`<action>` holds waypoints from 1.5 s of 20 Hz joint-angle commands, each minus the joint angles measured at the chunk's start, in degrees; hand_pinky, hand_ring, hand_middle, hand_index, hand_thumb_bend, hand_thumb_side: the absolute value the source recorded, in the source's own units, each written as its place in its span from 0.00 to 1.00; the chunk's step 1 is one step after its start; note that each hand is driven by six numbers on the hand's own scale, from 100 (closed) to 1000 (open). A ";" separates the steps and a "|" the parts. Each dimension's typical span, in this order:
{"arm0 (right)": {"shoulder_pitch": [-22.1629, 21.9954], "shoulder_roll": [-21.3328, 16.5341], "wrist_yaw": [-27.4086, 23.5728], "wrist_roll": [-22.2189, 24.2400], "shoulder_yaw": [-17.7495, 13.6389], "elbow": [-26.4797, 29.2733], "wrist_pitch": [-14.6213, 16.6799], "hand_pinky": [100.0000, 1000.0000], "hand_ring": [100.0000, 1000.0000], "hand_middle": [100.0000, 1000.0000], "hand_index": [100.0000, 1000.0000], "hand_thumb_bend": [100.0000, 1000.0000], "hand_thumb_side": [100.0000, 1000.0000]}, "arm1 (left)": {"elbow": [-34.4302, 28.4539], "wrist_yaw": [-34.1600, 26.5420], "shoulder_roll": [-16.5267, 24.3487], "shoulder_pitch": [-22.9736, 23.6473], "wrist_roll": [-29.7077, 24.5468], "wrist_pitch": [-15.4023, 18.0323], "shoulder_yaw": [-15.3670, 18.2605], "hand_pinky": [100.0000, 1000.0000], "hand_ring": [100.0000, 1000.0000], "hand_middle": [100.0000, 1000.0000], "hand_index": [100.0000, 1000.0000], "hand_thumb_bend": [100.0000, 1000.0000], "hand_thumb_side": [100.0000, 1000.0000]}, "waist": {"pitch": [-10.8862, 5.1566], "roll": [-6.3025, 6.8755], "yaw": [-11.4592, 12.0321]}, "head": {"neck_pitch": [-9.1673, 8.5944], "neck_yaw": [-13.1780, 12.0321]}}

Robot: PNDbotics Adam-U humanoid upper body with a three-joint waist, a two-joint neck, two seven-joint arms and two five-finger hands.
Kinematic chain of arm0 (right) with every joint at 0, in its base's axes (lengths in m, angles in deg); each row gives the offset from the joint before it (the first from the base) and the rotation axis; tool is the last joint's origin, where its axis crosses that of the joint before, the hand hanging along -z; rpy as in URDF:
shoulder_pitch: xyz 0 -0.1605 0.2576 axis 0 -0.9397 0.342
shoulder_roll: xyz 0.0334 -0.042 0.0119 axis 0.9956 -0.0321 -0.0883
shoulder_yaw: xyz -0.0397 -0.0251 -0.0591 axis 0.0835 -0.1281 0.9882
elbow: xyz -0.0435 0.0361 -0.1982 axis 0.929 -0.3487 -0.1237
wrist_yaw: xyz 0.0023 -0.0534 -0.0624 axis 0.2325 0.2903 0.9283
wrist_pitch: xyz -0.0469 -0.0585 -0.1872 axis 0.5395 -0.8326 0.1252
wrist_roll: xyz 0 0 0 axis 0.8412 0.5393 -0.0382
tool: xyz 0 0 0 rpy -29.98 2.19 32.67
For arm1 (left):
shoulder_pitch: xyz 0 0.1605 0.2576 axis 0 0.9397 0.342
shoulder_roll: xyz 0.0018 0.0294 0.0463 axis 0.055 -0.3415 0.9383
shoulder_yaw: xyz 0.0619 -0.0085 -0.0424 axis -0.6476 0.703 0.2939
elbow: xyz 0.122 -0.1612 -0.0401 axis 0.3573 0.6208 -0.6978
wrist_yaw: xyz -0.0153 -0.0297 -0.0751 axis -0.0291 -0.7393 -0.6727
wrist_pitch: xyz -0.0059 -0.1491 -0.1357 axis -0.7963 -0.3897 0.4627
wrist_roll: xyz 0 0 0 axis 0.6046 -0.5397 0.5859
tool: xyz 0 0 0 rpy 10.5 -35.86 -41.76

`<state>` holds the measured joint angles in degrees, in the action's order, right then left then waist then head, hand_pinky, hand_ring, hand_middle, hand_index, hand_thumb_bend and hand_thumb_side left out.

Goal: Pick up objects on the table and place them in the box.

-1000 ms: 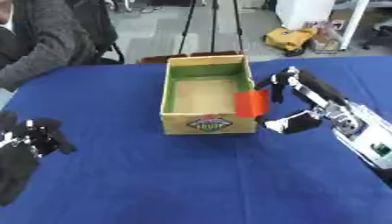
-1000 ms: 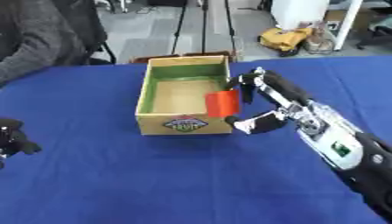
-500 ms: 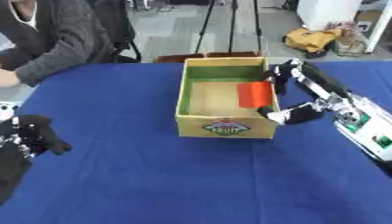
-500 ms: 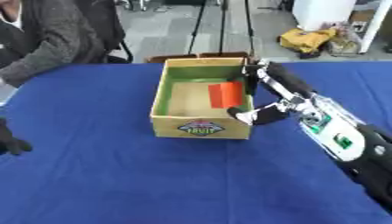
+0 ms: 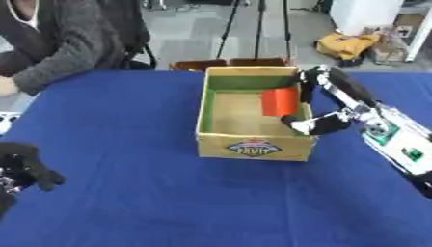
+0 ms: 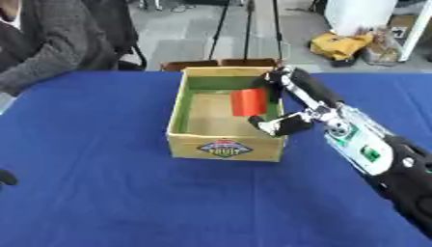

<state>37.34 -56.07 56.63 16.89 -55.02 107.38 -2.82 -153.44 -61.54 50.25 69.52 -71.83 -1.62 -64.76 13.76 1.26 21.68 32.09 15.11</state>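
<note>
Red block (image 5: 279, 102) pinched between right hand (image 5: 325, 103) fingers, over box (image 5: 253, 146).

Box (image 5: 253, 144) mid-table (image 5: 127, 202), block (image 5: 279, 102) over its right side

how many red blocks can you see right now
1: the red block is pinched in the right hand over the box. Others may lie hidden behind its near wall.
</note>
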 commanded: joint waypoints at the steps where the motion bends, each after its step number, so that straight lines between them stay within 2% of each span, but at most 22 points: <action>1: 1.07 -2.31 -0.62 -0.71 -1.37 -0.89 -0.02 0.42 0.39 0.21 0.30 0.00 0.03 | -1.32 0.00 0.70 -0.82 -0.41 0.02 0.14 0.60 0.44 0.44 0.69 0.17 1.00 | -0.56 -0.12 0.27 | -0.81 0.64; 7: 1.35 -1.67 0.15 -0.24 -0.76 -2.04 0.90 0.45 0.42 0.25 0.35 0.00 0.05 | -1.28 0.38 0.61 -0.96 -0.55 -0.05 0.11 0.60 0.44 0.44 0.69 0.17 1.00 | -0.11 -0.48 0.43 | -0.86 0.71; 16: 2.17 0.45 3.86 2.00 1.65 -3.72 3.34 0.50 0.46 0.29 0.39 0.02 0.07 | -1.21 0.61 0.29 -1.23 -0.75 -0.25 0.03 0.60 0.44 0.44 0.69 0.18 1.00 | 0.16 -0.99 1.14 | -0.94 0.79; 19: 2.44 1.08 5.20 2.61 2.12 -4.49 4.15 0.54 0.49 0.34 0.47 0.08 0.15 | -1.18 0.65 0.20 -1.27 -0.78 -0.34 0.04 0.60 0.44 0.44 0.69 0.18 1.00 | 0.24 -1.12 1.32 | -1.00 0.81; 21: 2.51 1.27 5.76 2.86 2.20 -4.79 4.62 0.54 0.49 0.34 0.47 0.08 0.15 | -1.18 0.70 0.19 -1.27 -0.78 -0.37 0.06 0.60 0.44 0.44 0.69 0.18 1.00 | 0.26 -1.17 1.34 | -0.99 0.78; 22: 2.51 1.33 5.99 2.98 2.26 -4.89 4.82 0.56 0.53 0.41 0.56 0.17 0.26 | -1.17 0.71 0.17 -1.27 -0.79 -0.39 0.05 0.60 0.44 0.44 0.69 0.18 1.00 | 0.27 -1.21 1.34 | -0.99 0.75; 23: 2.48 1.38 6.29 3.19 2.35 -4.96 5.04 0.57 0.53 0.42 0.58 0.19 0.28 | -1.17 0.74 0.15 -1.27 -0.82 -0.41 0.04 0.60 0.44 0.44 0.69 0.18 1.00 | 0.28 -1.26 1.34 | -1.00 0.72; 25: 2.44 1.49 6.84 3.51 2.39 -5.17 5.34 0.57 0.53 0.43 0.60 0.20 0.29 | -1.16 0.78 0.12 -1.28 -0.83 -0.43 0.06 0.60 0.44 0.44 0.69 0.18 1.00 | 0.29 -1.31 1.36 | -1.05 0.72; 30: 2.40 1.64 7.78 4.01 2.39 -5.54 5.81 0.59 0.56 0.55 0.69 0.30 0.39 | -1.09 0.92 0.07 -1.22 -0.86 -0.49 0.07 0.60 0.44 0.44 0.69 0.18 1.00 | 0.28 -1.38 1.32 | -1.06 0.74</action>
<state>39.09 -53.36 63.83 20.77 -52.15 101.53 2.74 -153.50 -60.75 49.77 68.86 -72.63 -2.11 -64.79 14.85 -0.15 22.96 31.65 15.76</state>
